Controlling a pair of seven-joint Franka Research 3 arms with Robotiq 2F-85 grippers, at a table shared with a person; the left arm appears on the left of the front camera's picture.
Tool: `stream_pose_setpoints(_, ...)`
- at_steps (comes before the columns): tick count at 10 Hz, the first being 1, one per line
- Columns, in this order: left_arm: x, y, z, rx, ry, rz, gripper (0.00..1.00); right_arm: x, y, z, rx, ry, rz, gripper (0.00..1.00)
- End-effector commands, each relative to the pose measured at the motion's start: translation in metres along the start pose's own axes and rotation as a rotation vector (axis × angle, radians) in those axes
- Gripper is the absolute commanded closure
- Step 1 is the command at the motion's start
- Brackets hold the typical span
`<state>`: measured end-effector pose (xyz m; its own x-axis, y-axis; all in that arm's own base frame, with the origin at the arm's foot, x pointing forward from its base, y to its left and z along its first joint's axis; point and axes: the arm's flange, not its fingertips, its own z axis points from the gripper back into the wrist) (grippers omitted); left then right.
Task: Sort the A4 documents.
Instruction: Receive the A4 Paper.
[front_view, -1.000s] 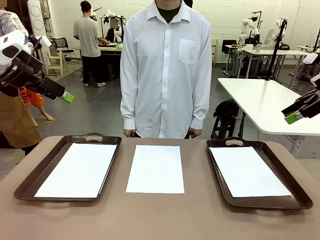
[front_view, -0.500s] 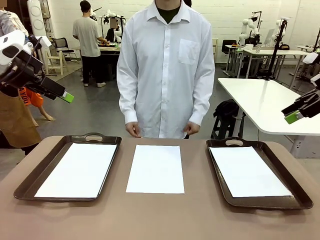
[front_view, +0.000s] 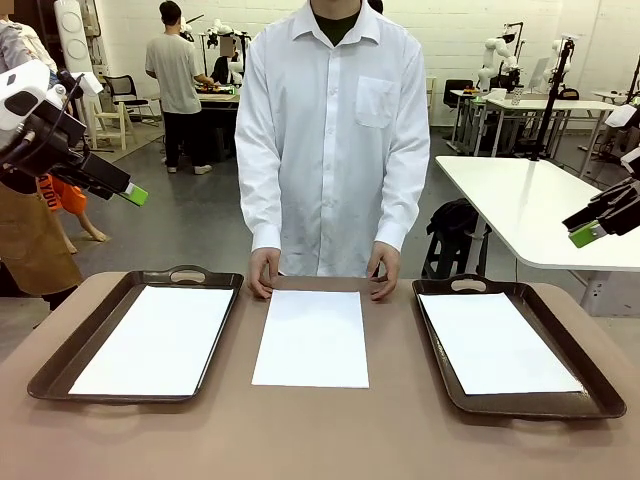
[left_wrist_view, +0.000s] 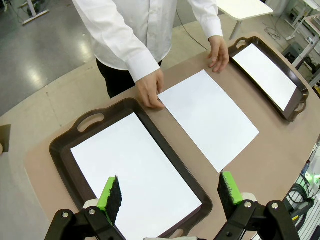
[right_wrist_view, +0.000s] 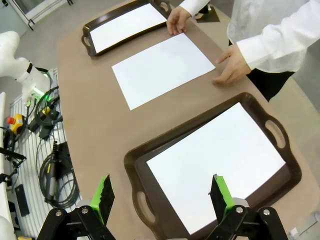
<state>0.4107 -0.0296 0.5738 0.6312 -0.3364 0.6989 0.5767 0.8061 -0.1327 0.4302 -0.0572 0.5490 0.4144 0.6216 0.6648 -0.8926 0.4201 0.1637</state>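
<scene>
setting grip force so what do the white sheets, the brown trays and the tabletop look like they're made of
Middle sheet: thin matte white paper, lying dead flat with crisp edges.
Left tray and right tray: likely moulded plastic, dark brown, with rounded rims, cut-out handles and a faint sheen.
Table: smooth matte brown surface, perhaps laminate; the look leaves it open.

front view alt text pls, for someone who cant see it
A brown table holds three white A4 sheets: one in the left tray, one in the right tray, and a loose sheet between them. A person in a white shirt stands at the far side, hands at the loose sheet's far corners. Both grippers, left and right, hang raised at the sides, apart from everything.
</scene>
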Motion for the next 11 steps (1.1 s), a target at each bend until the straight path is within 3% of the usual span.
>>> stream_pose_setpoints(1, -0.0002, -0.0007, -0.0002, 0.005, 0.002, -0.002, 0.00, 0.0015, 0.0008, -0.0006, -0.003, 0.000, -0.003, 0.00)
stream_pose_setpoints(11, -0.0002, -0.0007, -0.0002, 0.005, 0.002, -0.002, 0.00, 0.0015, 0.0008, -0.0006, -0.003, 0.000, -0.003, 0.00)
